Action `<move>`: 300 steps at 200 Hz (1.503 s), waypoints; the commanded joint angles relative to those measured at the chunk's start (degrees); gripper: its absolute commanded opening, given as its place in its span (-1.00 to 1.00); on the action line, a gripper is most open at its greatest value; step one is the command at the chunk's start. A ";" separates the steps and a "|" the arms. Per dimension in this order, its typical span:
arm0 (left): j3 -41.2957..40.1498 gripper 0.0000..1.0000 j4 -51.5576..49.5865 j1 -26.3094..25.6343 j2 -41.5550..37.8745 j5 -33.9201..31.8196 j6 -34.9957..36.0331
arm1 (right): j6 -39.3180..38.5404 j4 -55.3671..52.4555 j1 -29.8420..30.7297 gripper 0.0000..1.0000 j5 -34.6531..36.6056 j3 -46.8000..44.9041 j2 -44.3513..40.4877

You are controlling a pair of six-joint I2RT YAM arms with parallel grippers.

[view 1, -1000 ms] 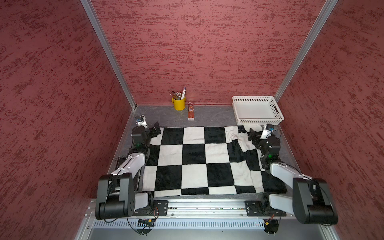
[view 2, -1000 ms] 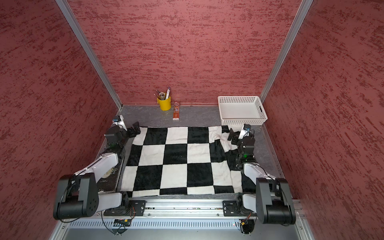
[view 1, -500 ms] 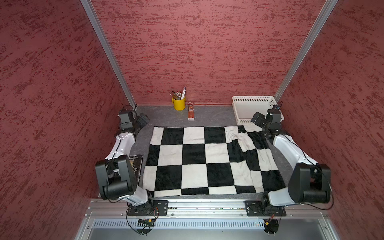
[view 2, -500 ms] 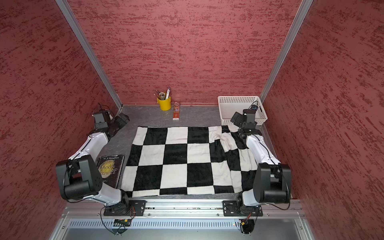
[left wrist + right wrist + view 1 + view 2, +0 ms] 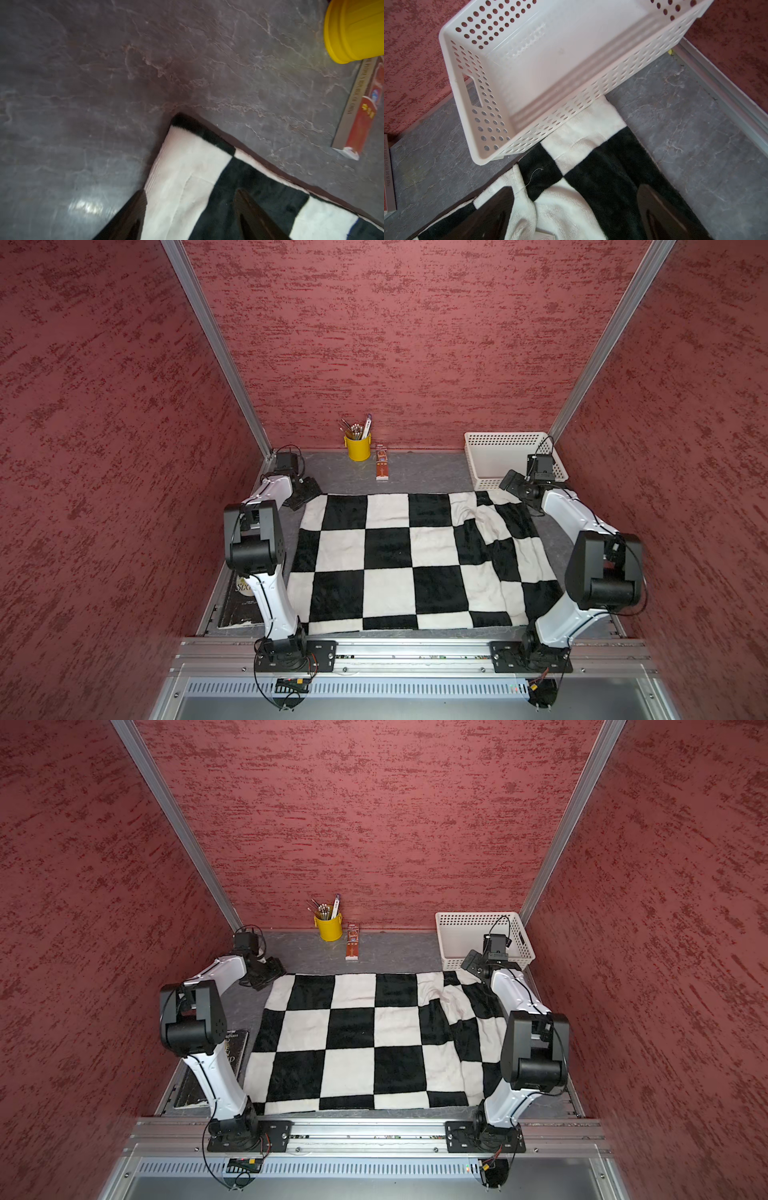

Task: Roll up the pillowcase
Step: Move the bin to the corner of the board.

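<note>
Pillowcase (image 5: 407, 556) looks soft and limp, so I should pinch its far corners with left claw (image 5: 191, 193) and right claw (image 5: 576, 188), both open, empty.

Lab robot cell: red textured panels (image 5: 395, 344) enclose a grey table (image 5: 424, 472); left arm (image 5: 274, 601), right arm (image 5: 561, 622) bolted to aluminium rail (image 5: 407, 649).

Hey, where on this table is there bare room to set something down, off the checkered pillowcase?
Roomiest: the back table strip between the red box and the white basket, beyond the pillowcase. Smaller: between the left claw and the yellow cup. Crowded: the left edge, with book and left arm, and around the right claw.
</note>
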 commanded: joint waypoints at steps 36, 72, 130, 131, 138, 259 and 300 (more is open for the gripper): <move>10.15 0.30 -6.05 -0.54 8.63 -2.80 3.44 | 0.77 -6.47 -1.93 0.82 -2.49 3.97 3.83; 13.51 0.20 -6.05 -0.63 12.45 -0.52 3.27 | 2.99 -7.73 -4.45 0.42 -6.85 7.40 8.84; 14.26 -0.11 -6.64 -0.80 13.06 1.30 3.00 | 5.26 -9.24 -7.19 0.13 -8.36 15.78 18.73; 14.24 -0.11 -6.61 -0.80 13.06 1.34 2.99 | 5.33 -9.19 -7.23 0.13 -8.41 15.95 18.88; 14.21 -0.16 -6.58 -0.80 13.06 1.58 2.97 | 5.56 -8.94 -7.52 0.12 -8.47 16.81 19.91; 14.39 -0.33 -7.28 -0.89 13.66 3.12 1.72 | 5.37 -9.43 -8.68 0.09 -7.59 31.51 33.35; 13.99 -0.34 -7.19 -0.98 13.76 3.31 1.16 | 5.73 -10.53 -8.67 -0.10 -6.60 32.24 34.11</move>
